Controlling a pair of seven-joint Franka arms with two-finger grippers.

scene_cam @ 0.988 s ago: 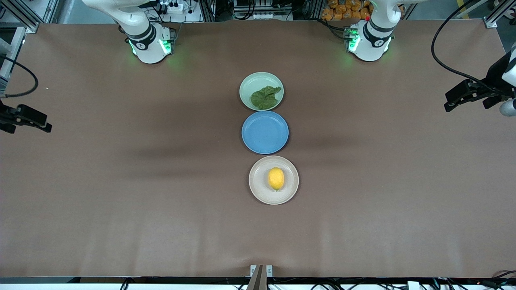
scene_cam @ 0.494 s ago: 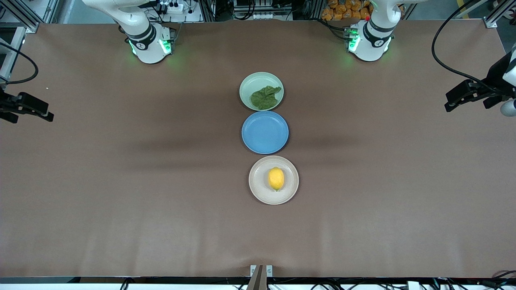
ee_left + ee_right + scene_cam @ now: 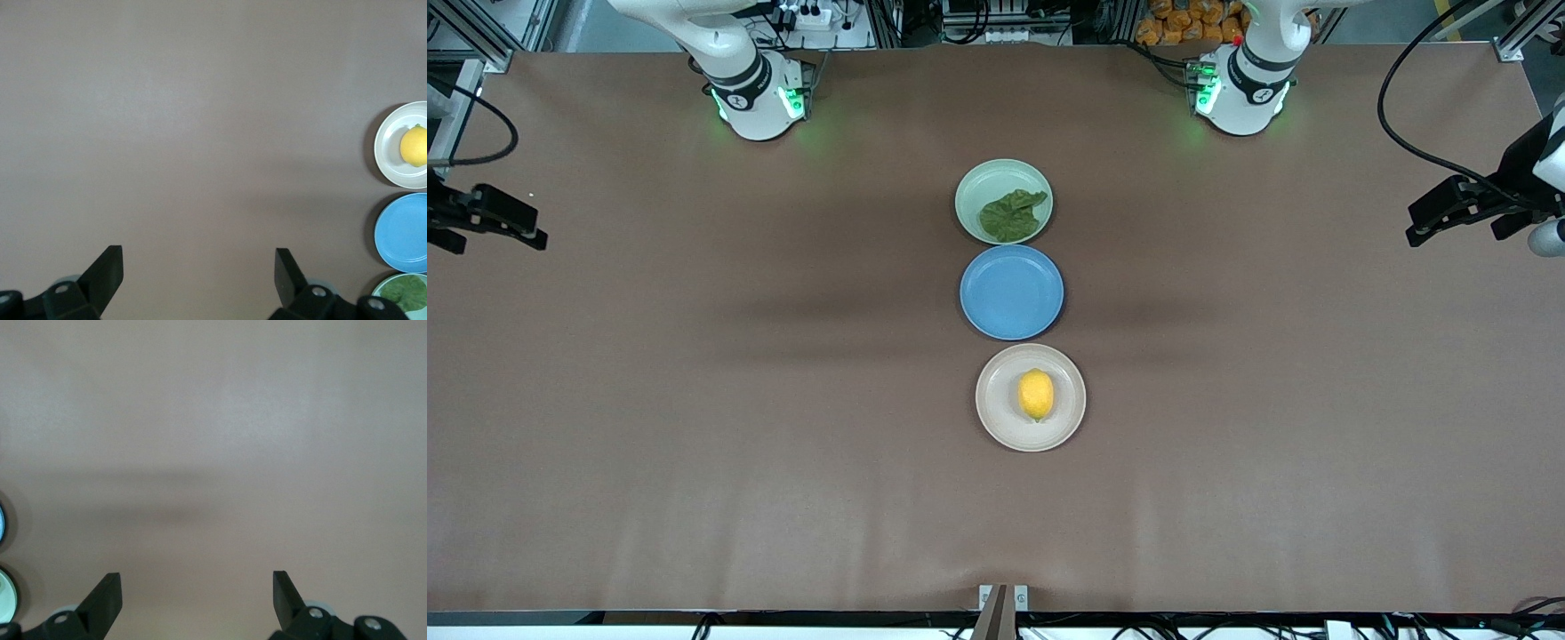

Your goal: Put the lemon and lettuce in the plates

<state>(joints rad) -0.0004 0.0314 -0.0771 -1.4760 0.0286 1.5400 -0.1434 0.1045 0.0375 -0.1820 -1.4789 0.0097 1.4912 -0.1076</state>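
While both my left gripper (image 3: pixel 197 273) and right gripper (image 3: pixel 195 595) hang spread and empty, well apart from the blue plate (image 3: pixel 1011 292), any reach back risks knocking the lemon (image 3: pixel 1036 394) loose.

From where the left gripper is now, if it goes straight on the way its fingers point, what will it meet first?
Probably only the bare brown table. The left gripper is open and points down at plain tabletop. The three plates sit well to one side, toward the table's middle, out of that line.

No readable text, labels, brands, numbers or signs anywhere on table, plates, arms or background clutter.
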